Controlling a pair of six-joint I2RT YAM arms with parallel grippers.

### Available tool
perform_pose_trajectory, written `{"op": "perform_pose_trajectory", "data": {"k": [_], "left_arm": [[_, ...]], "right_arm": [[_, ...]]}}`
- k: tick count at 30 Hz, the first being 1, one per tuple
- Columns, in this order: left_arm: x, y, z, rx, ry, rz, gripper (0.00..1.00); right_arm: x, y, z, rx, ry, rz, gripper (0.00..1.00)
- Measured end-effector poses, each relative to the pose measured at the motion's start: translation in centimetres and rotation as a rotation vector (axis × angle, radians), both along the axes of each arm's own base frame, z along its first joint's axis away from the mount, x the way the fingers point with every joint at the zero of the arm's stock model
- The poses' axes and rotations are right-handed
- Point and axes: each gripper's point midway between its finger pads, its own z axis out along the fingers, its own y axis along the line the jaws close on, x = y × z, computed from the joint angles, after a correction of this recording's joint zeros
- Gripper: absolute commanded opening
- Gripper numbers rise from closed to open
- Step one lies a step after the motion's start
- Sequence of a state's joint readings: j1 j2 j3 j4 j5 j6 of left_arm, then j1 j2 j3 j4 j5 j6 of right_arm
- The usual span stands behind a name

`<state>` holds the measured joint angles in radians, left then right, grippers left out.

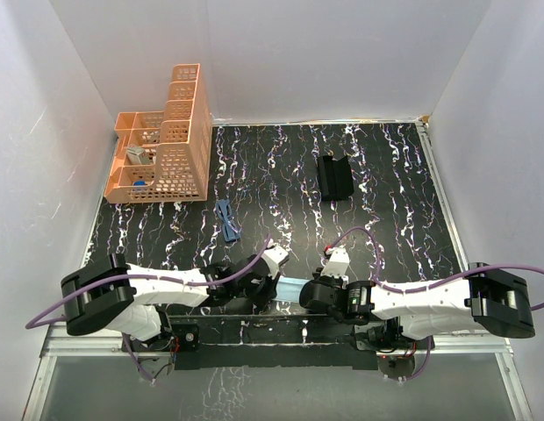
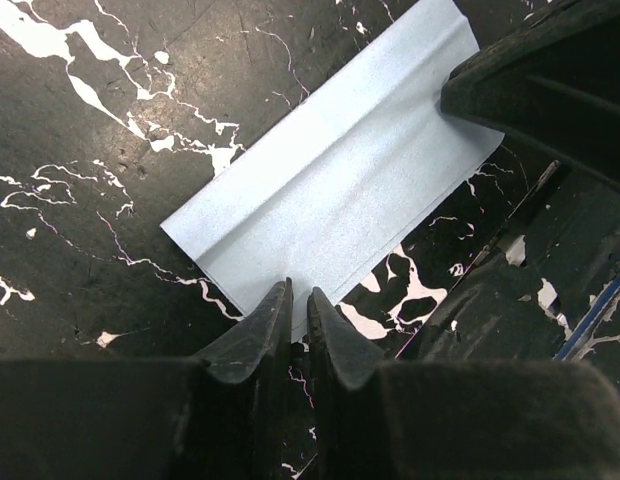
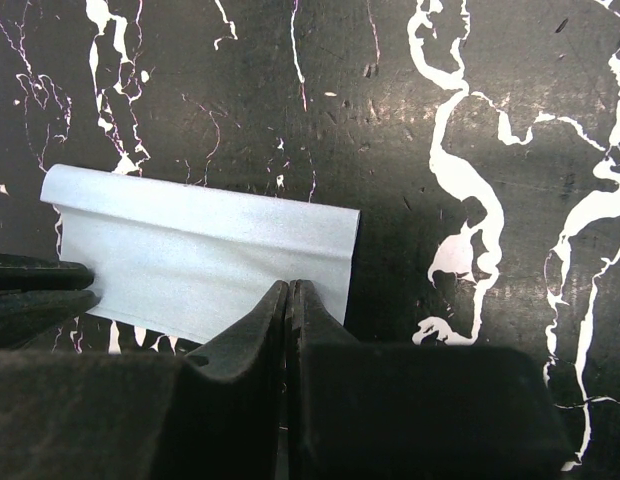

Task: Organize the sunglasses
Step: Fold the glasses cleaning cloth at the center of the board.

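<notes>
No readable text or labels, as far as visible.

One pair of sunglasses [image 1: 228, 220], one black case [image 1: 335, 177], one light blue cloth [image 2: 330, 200], one orange rack [image 1: 180, 162].

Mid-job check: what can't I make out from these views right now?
- Top view: cloth's ends hidden under both grippers.
- Wrist views: whether left gripper or right gripper actually pinches it; own fingertips cover the edge.
- Top view: organizer contents too small.
- Sunglasses, case: outside both wrist views.
</notes>
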<state>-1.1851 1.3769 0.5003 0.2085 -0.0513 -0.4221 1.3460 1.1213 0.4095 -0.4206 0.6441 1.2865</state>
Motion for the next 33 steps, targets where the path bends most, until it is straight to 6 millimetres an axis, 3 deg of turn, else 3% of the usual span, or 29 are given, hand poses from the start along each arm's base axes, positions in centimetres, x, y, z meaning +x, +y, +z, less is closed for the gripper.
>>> {"op": "perform_pose_trajectory", "data": {"k": [9,20,26,29,33], "left_arm": [[-0.4,0.3,-0.1,-0.004,-0.002,0.017,0.07],[-1.1,2.6,0.8,0.027,-0.006,0.048,0.07],[-0.5,2.8,1.6,0.032,-0.034,0.071,0.12],[0.2,2.3,2.2,0.035,-0.054,0.091,0.23],[0.9,1.8,2.2,0.038,-0.065,0.134,0.20]], "right_arm": [[0.0,0.0,0.0,0.000,0.000,0.000,0.00],[0.0,0.0,0.0,0.000,0.000,0.000,0.00],[0.0,0.0,0.1,-0.005,0.001,0.004,0.00],[-0.1,-0.1,0.1,-0.012,0.007,0.008,0.00],[-0.2,-0.1,0.0,-0.016,0.008,0.011,0.00]]}}
